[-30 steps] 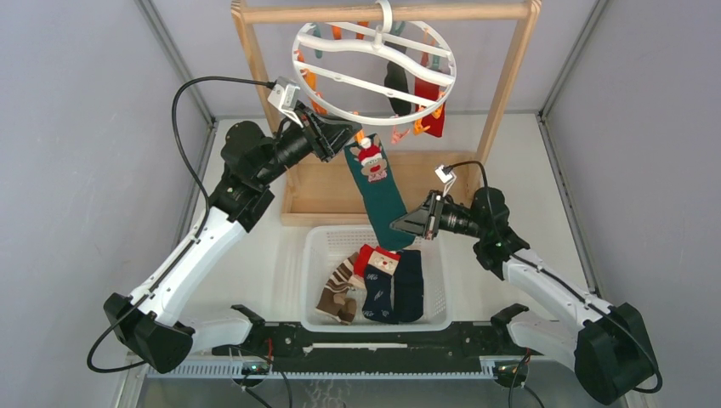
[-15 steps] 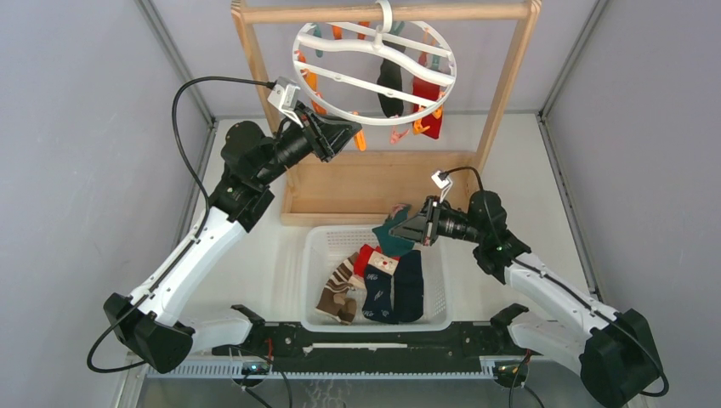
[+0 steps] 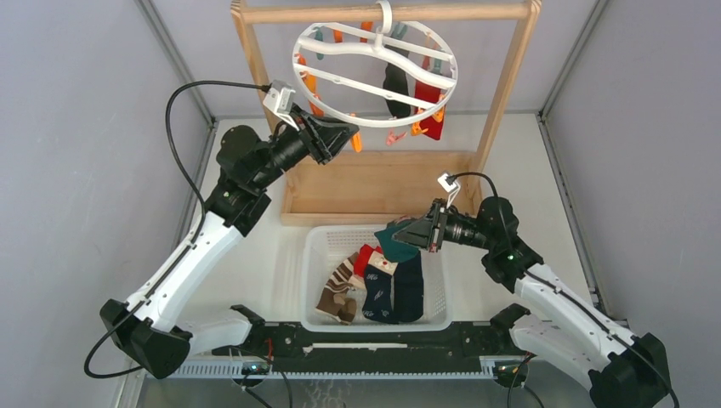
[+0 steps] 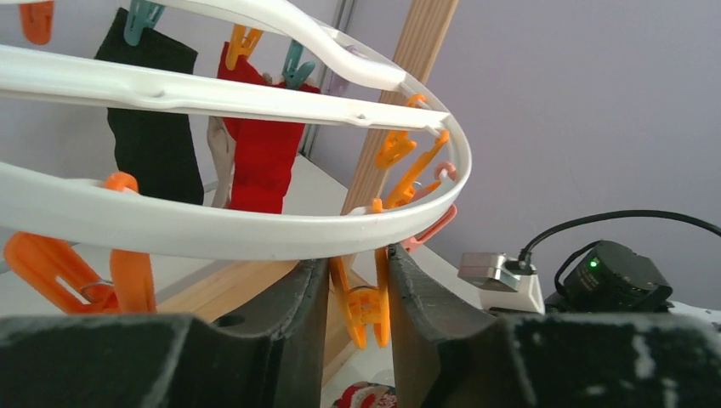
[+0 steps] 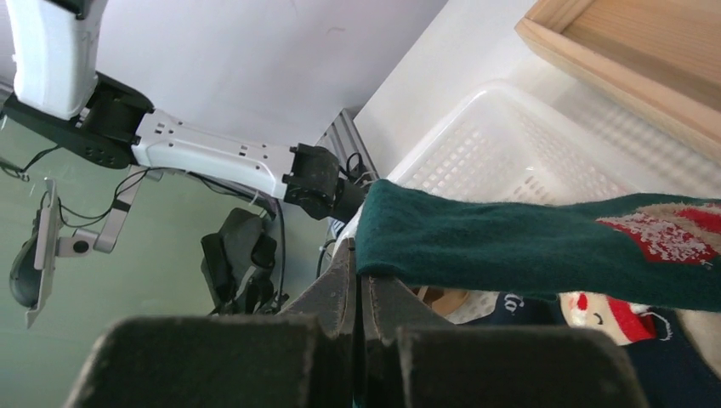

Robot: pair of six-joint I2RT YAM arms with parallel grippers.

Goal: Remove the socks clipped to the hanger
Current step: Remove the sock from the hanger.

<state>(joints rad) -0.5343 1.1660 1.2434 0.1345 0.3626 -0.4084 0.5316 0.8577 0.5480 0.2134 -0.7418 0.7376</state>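
Observation:
The white round hanger (image 3: 387, 124) hangs from the wooden rack with a black sock (image 3: 395, 85) and a red sock (image 3: 432, 106) clipped at its far side; both show in the left wrist view, black (image 4: 153, 136) and red (image 4: 263, 144). My left gripper (image 3: 347, 133) is opening around an orange clip (image 4: 370, 302) under the ring's near rim (image 4: 255, 229). My right gripper (image 3: 418, 231) is shut on a dark green sock (image 5: 527, 246) with a Christmas figure, held low over the white basket (image 3: 313, 280). That sock hangs free of the hanger.
The basket holds a brown-and-cream striped sock (image 3: 338, 289), a navy sock (image 3: 410, 285) and a Santa sock (image 3: 379, 263). The wooden frame rack (image 3: 510, 76) with its flat base (image 3: 374, 183) stands behind the basket. Grey walls close both sides.
The green sock has come off the clip. My right gripper still holds it over the basket. My left gripper is opening around the orange clip.

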